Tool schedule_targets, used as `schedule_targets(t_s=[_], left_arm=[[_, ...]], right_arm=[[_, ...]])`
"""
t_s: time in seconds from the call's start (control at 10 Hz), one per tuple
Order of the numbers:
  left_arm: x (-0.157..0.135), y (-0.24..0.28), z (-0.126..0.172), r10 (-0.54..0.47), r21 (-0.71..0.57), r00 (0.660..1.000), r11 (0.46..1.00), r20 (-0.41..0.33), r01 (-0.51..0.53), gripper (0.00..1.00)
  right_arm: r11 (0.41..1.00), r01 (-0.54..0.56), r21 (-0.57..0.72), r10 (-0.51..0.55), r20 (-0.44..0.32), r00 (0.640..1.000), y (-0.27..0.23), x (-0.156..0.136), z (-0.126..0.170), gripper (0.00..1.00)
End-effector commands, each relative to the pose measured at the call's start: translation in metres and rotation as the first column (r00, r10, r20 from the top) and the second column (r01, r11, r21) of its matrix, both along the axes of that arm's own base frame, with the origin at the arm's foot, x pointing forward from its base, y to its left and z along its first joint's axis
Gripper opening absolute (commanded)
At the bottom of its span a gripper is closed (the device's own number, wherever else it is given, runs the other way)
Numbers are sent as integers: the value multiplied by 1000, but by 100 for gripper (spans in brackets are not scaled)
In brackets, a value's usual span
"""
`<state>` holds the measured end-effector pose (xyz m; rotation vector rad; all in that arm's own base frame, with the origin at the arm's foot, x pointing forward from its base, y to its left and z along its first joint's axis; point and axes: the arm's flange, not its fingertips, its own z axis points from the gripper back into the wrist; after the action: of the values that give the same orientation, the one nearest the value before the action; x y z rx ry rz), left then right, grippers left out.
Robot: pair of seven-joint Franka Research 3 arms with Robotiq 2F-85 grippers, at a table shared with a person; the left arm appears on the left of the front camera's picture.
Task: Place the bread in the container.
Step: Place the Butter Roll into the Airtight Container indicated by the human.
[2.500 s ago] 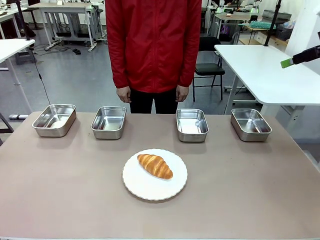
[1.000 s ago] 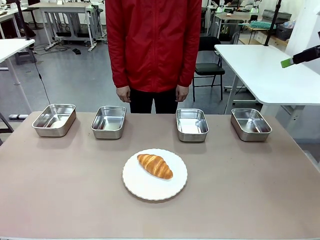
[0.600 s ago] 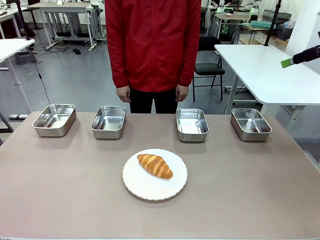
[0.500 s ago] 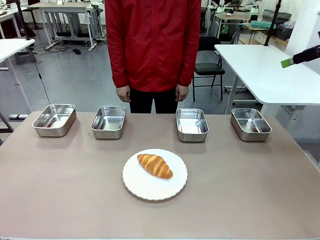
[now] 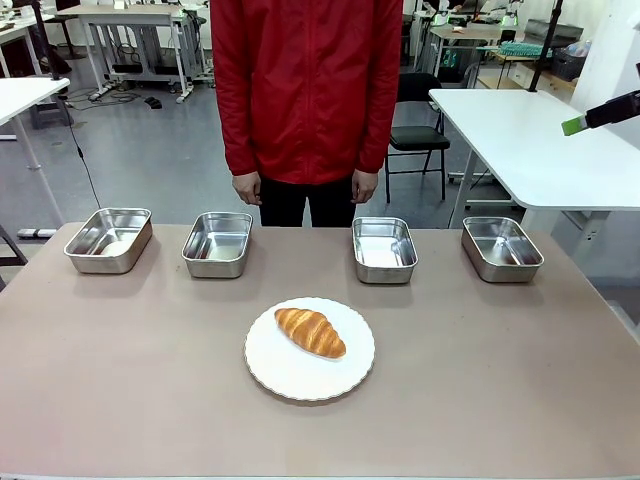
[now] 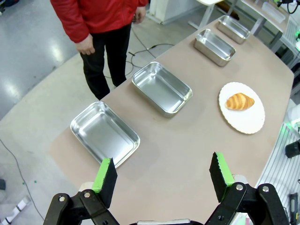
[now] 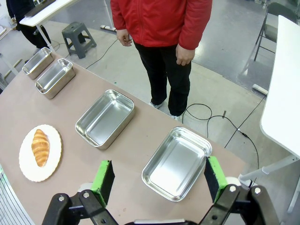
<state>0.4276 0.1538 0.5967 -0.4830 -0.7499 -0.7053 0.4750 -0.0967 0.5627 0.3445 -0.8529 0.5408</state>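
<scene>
The bread, a golden-brown croissant (image 5: pixel 311 332), lies on a round white plate (image 5: pixel 290 378) at the middle of the table. Four look-alike steel pans stand in a row along the far edge: (image 5: pixel 109 240), (image 5: pixel 217 243), (image 5: pixel 384 249), (image 5: pixel 501 247); all look empty, and nothing marks one out as the container. My left gripper (image 6: pixel 162 172) hangs open high above the left end, over pan (image 6: pixel 105 133), far from the croissant (image 6: pixel 239 101). My right gripper (image 7: pixel 159 179) hangs open high above the right end, over pan (image 7: pixel 177 161); the croissant (image 7: pixel 40 146) lies far off.
A person in a red jacket (image 5: pixel 305 80) stands at the far edge behind the middle pans, hands (image 5: pixel 247 187) down at the sides. A white table (image 5: pixel 530 140) stands at the far right. One green fingertip (image 5: pixel 573 125) shows high at the right edge.
</scene>
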Motion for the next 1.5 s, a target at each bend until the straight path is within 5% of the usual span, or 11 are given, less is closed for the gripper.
schedule_targets(t_s=[0.0,1.4], left_arm=[[-1,0,1,-16,3,1000,1000,10,16,100],[-1,0,1,-16,3,1000,1000,10,16,100]], right_arm=[[1000,-6,12,6,6,1000,0,-1,0,100],[1000,-6,12,6,6,1000,0,-1,0,100]])
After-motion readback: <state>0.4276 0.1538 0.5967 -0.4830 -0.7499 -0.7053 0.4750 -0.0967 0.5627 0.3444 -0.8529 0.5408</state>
